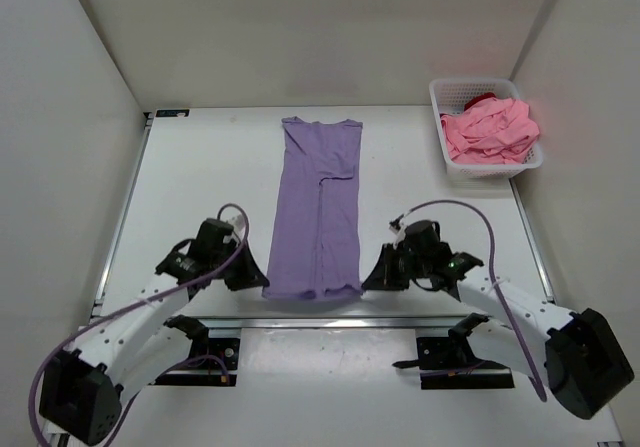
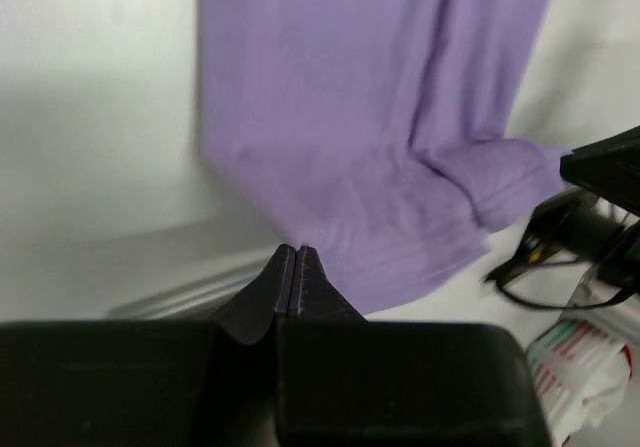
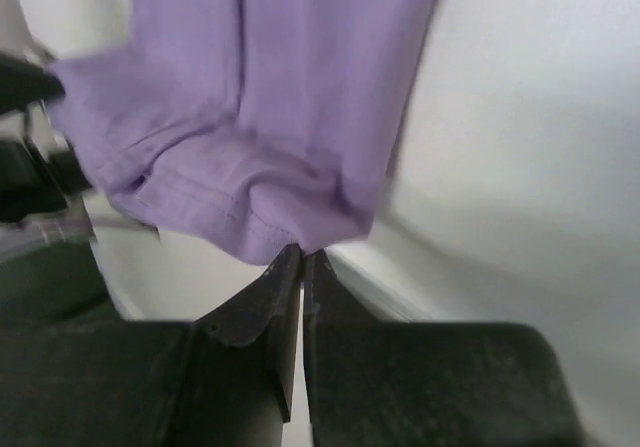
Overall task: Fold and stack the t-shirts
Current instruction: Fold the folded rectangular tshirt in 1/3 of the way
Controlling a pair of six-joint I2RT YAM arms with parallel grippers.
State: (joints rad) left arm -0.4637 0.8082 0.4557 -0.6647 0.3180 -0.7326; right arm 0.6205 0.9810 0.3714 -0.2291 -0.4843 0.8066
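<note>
A lavender t-shirt (image 1: 318, 212) lies folded into a long narrow strip down the middle of the table, collar at the far end. My left gripper (image 1: 262, 279) is at its near left corner. In the left wrist view this gripper (image 2: 293, 252) is shut, pinching the hem edge of the lavender t-shirt (image 2: 370, 117). My right gripper (image 1: 366, 279) is at the near right corner, and the right wrist view shows it (image 3: 303, 257) shut on the bunched hem of the same t-shirt (image 3: 260, 87). A pink t-shirt (image 1: 492, 132) is heaped in the basket, with a dark red t-shirt (image 1: 480, 98) peeking out behind it.
The white lattice basket (image 1: 447, 147) stands at the far right of the table. White walls close in the left, back and right sides. The arms' bases and cables sit along the near edge (image 1: 320, 319).
</note>
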